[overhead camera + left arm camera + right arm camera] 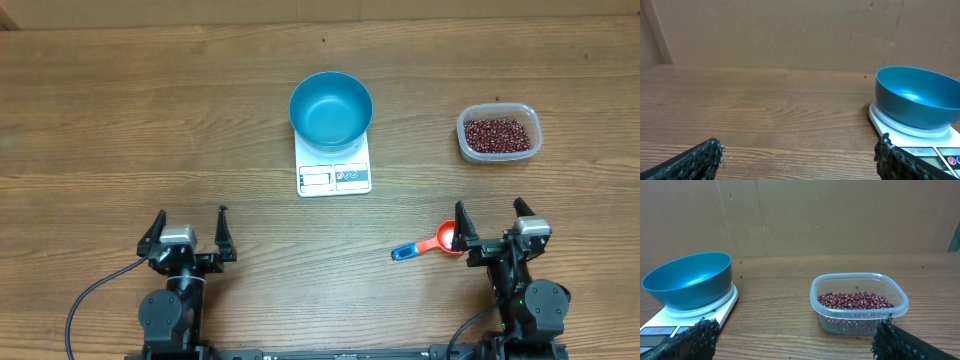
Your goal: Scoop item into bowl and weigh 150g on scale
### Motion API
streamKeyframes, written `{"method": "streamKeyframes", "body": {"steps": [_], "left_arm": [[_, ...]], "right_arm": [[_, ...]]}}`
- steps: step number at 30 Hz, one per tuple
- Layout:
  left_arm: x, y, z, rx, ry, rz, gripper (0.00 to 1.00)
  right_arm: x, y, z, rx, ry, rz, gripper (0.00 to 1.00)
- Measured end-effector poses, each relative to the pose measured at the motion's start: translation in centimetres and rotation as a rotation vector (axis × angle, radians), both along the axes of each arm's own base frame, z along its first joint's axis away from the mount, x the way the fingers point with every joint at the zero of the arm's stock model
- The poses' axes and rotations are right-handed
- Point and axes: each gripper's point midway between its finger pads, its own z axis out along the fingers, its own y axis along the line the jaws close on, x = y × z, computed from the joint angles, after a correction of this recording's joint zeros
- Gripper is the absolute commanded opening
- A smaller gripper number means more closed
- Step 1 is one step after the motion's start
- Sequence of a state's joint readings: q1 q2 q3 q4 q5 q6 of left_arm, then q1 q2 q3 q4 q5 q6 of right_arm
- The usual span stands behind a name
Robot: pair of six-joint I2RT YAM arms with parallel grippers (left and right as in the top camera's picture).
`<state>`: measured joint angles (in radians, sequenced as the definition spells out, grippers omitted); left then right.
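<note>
Our left gripper (191,220) sits at the near left edge of the table (120,120) with its two fingers spread wide apart, and we see nothing between them and nothing touching them. In its wrist view the two dark fingertips (710,152) frame only bare wood.

Moving right, we come to the scale (334,177) near the middle of the table, well apart from both arms, its display and label panels along the edge facing us. The blue bowl (331,108) stands upright on the far part of the scale and overhangs its far edge. From the left wrist we see the bowl (915,100) resting on the white platform (890,122).

Further right, the orange-red scoop (445,240) lies flat on the table, its blue handle tip pointing left toward the centre. The scoop's cup lies just beside the left finger of our right gripper (489,213), outside the gap; we cannot tell whether they touch. That gripper's fingers also stand wide apart and clasp nothing.

Beyond it, at the far right, the clear tub (537,140) holds the beans (497,132) in a loose red-brown layer. In the right wrist view the beans (855,300) appear straight ahead between the spread fingertips (705,332), well apart from them.
</note>
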<state>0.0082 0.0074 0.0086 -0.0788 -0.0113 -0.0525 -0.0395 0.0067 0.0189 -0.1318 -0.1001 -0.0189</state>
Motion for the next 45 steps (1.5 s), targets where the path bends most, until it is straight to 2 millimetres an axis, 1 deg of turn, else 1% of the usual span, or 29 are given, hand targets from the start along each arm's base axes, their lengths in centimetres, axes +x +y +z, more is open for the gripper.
{"method": "streamKeyframes", "body": {"steps": [1, 2, 4, 6, 15, 45], "left_arm": [[0.0, 0.0, 0.0, 0.0, 0.0, 0.0, 1.0], [0.0, -0.7, 0.0, -0.002, 0.0, -0.031, 1.0], [-0.1, -2.1, 0.1, -0.004, -0.003, -0.096, 1.0], [-0.1, -2.7, 0.1, -0.007, -0.004, -0.122, 1.0], [-0.1, -2.8, 0.1, -0.008, -0.004, -0.129, 0.99], [-0.1, -2.8, 0.1, -0.008, -0.004, -0.129, 1.0]], "right_arm": [[0.0, 0.0, 0.0, 0.0, 0.0, 0.0, 1.0], [0.0, 0.2, 0.6, -0.023, -0.028, 0.002, 1.0], [0.0, 1.2, 1.0, -0.046, -0.046, 0.037, 1.0], [0.0, 1.1, 1.0, -0.061, -0.046, 0.03, 1.0], [0.0, 0.7, 1.0, -0.075, -0.047, 0.009, 1.0], [0.0, 0.7, 1.0, -0.082, -0.047, 0.009, 1.0]]}}
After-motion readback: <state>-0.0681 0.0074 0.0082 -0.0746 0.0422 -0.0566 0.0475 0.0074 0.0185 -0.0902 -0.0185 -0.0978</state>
